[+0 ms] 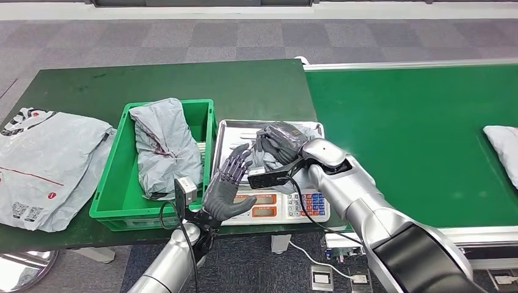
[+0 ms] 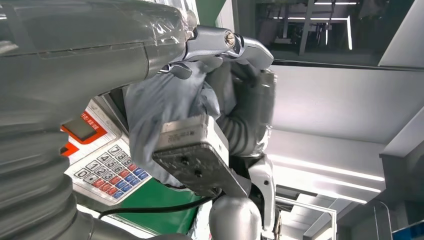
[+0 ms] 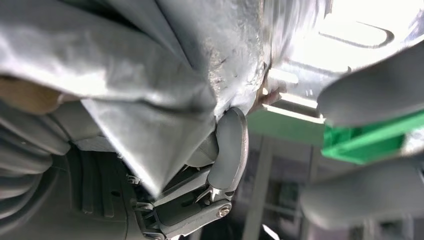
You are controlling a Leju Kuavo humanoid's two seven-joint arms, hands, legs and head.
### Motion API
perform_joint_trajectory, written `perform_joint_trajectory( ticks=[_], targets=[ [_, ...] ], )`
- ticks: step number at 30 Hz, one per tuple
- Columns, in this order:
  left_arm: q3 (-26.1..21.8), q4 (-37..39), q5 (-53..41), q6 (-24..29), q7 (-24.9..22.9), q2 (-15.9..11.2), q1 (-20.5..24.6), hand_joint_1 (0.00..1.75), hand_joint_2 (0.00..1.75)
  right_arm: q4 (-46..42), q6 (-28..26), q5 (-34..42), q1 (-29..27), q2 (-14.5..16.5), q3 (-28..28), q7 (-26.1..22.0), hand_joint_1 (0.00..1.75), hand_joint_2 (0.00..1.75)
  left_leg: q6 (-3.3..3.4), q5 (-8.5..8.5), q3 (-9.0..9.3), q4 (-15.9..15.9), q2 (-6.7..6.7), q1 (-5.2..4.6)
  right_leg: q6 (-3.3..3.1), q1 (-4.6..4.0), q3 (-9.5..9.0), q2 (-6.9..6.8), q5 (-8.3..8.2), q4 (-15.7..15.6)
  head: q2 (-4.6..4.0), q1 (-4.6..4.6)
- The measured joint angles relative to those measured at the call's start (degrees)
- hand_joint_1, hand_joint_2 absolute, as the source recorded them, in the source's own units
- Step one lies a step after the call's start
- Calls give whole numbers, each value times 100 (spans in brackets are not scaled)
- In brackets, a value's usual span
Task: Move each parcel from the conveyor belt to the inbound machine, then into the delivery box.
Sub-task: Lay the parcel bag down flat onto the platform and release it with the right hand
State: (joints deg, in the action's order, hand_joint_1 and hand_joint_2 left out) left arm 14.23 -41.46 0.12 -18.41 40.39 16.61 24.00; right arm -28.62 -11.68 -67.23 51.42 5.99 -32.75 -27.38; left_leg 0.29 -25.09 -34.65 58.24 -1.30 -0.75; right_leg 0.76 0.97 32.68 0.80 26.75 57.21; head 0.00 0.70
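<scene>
A crumpled grey parcel (image 1: 273, 160) sits bunched under the right hand (image 1: 280, 141), over the scale's steel tray (image 1: 229, 131). Beside the left hand (image 1: 228, 186), another grey parcel (image 1: 164, 146) lies in the green box (image 1: 113, 183). A third parcel (image 1: 502, 151) rests on the belt (image 1: 409, 134), well away.

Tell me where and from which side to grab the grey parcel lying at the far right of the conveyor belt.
Probably grip the grey parcel at its rounded far-left corner, the end nearest the scale, reaching across the green belt from the robot's side. It lies flat and runs out of view to the right, so that soft, limp edge is the part that can be pinched and lifted; a top-down grab of the flat middle looks less sure.
</scene>
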Motion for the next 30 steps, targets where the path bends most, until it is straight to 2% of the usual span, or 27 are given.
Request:
perform_joint_trajectory(
  ticks=[3, 4, 5, 12, 17, 19, 21, 24, 26, 28, 30],
  targets=[
    [1, 0, -6, 3, 0, -7, 1, 0, 175, 167, 101, 109, 30, 39, -37, 96, 41, 175, -3, -2, 16, -1, 11, 1, -4, 0, -11, 9, 2, -1, 0, 0],
    [1, 0, -7, 14, 0, -9, 1, 0, 175, 207, 144, 158, 41, 44, -47, 167, 5, 175, -4, -3, 19, -1, 13, 1, -5, 0, -14, 10, 2, -2, 0, 0],
    [2, 0, -8, 28, 0, -12, 2, 0, 175, 245, 217, 230, 53, 45, -54, 279, 0, 175, -4, -3, 22, -1, 16, 1, -7, 0, -15, 11, 1, -3, 0, 0],
    [3, 2, 4, 115, 0, -52, 8, 0, 175, 466, 1028, 986, 169, -5, 84, 1246, 0, 175, 0, 2, 46, -1, 20, 0, -9, 0, -27, 16, -7, -6, 0, 1],
    [3, 3, 10, 159, 0, -63, 8, 0, 175, 537, 1224, 1326, 180, -150, 369, 1393, 0, 175, 6, 7, 49, 0, 16, 0, -3, 1, -39, 14, -11, -8, 0, 0],
    [3, 2, 10, 160, 0, -66, 8, 0, 175, 549, 1173, 1382, 176, -178, 421, 1329, 0, 175, 7, 7, 49, 1, 17, -1, -1, 2, -39, 15, -13, -10, 0, 1],
    [3, 2, 13, 167, 0, -68, 7, 0, 175, 556, 900, 1543, 144, -217, 491, 1040, 0, 175, 11, 10, 46, 2, 14, -1, 2, 2, -41, 13, -16, -11, 0, 1],
    [2, 3, 17, 176, 0, -80, 4, 0, 175, 427, 139, 2126, -17, -326, 687, 96, 0, 175, 16, 17, 30, 5, 9, -3, 7, 3, -34, 11, -26, -10, 0, 1],
    [3, 10, 17, 173, 0, -85, 6, 0, 175, 74, -341, 2754, -216, -434, 917, -631, 0, 87, 17, 21, 13, 7, 6, -4, 9, 4, -19, 11, -34, -9, 0, 0],
    [4, 27, 18, 163, 0, -87, 9, 0, 175, -415, -573, 3297, -397, -541, 1189, -1079, 0, 0, 17, 22, 2, 7, 8, -5, 10, 5, -7, 12, -37, -9, 0, -1],
    [7, 46, 19, 157, -1, -87, 15, 0, 175, -910, -616, 3609, -563, -644, 1405, -1220, 0, 0, 17, 20, -3, 7, 12, -5, 9, 5, 1, 15, -36, -9, 0, -1]
  ],
)
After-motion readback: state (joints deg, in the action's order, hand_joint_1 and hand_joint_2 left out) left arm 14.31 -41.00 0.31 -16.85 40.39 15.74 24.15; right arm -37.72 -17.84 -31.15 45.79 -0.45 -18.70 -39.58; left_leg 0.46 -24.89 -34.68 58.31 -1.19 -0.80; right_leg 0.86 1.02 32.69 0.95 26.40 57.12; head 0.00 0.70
